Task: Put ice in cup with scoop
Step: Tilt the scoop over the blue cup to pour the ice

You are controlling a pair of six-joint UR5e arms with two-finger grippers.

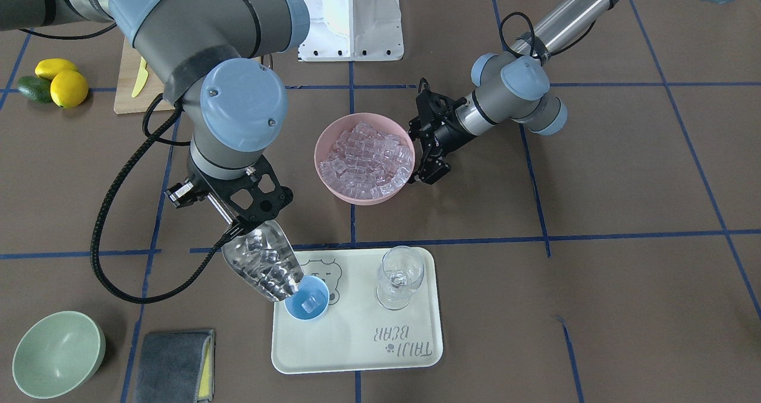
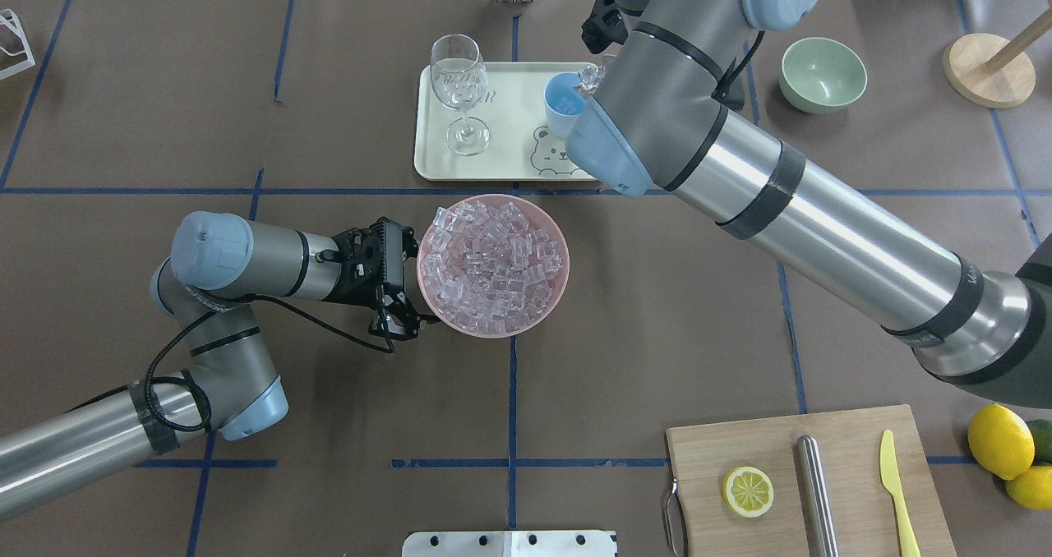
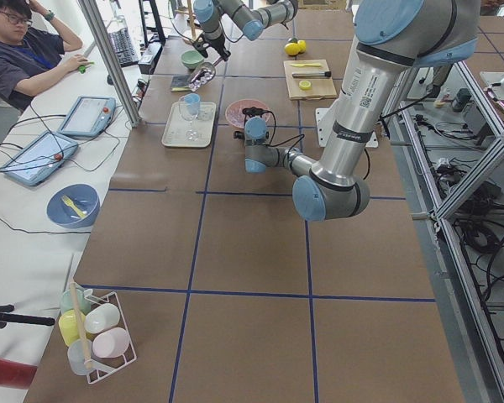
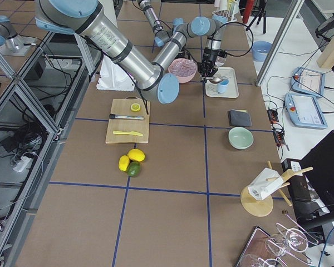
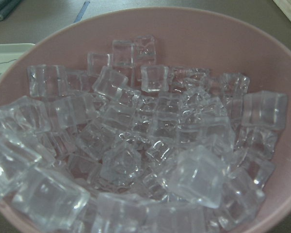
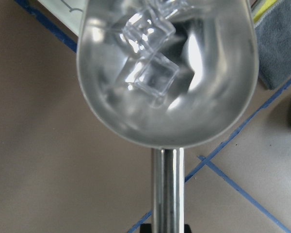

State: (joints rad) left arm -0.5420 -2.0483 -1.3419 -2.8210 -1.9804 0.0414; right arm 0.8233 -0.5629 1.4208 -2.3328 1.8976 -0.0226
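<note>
My right gripper is shut on the thin handle of the steel scoop. The scoop tilts down with its lip over the light-blue cup. Several ice cubes lie in the trough, and one cube lies in the cup. The cup stands on the cream tray and also shows in the overhead view. More ice fills the pink bowl in mid-table. My left gripper has its fingers open at that bowl's rim. Its wrist view shows the ice.
A clear wine glass stands on the tray beside the cup. A pale-green bowl and a grey cloth lie near the tray. A cutting board carries a knife, a lemon half and a steel tube.
</note>
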